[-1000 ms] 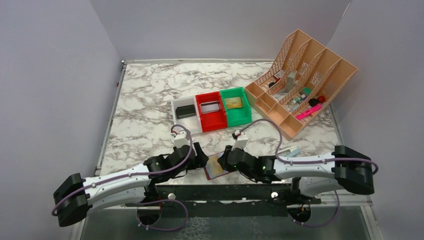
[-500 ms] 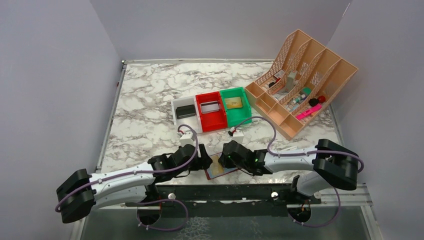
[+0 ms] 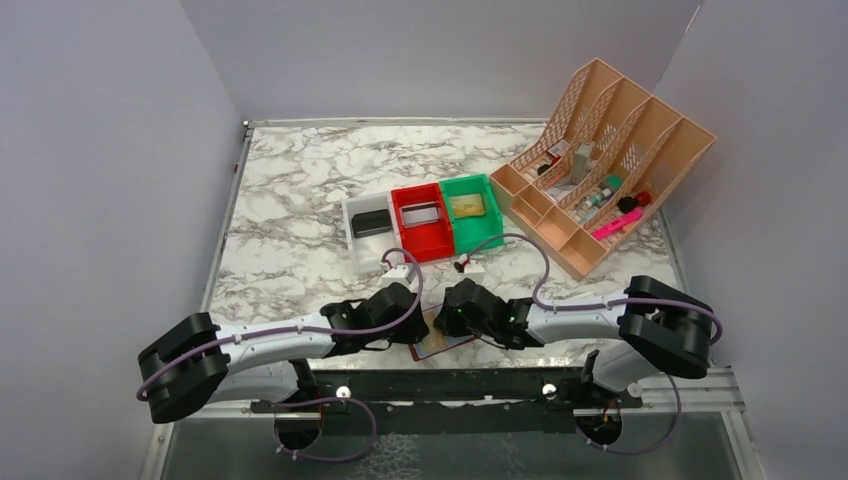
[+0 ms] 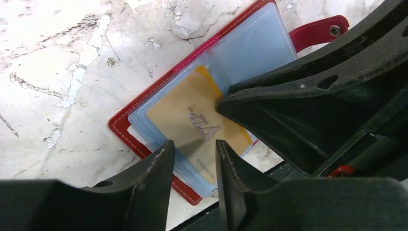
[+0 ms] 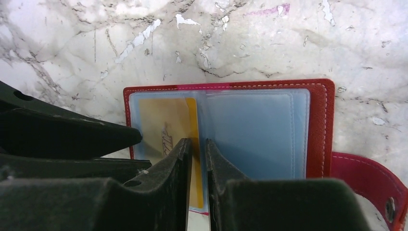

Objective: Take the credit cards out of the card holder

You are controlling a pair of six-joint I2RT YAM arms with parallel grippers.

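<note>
Open card holder (image 3: 437,340) lies at table (image 3: 300,200) near edge, gold card (image 4: 192,120) inside pocket. Your left gripper (image 4: 193,147) jaws part-spread over card edge. Right gripper (image 5: 198,144) nearly pinched, grasp unclear. Risk: holder lifts with card, fingers collide.

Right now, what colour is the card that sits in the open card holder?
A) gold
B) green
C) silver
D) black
A: both wrist views show a gold card lying in the open card holder.
</note>
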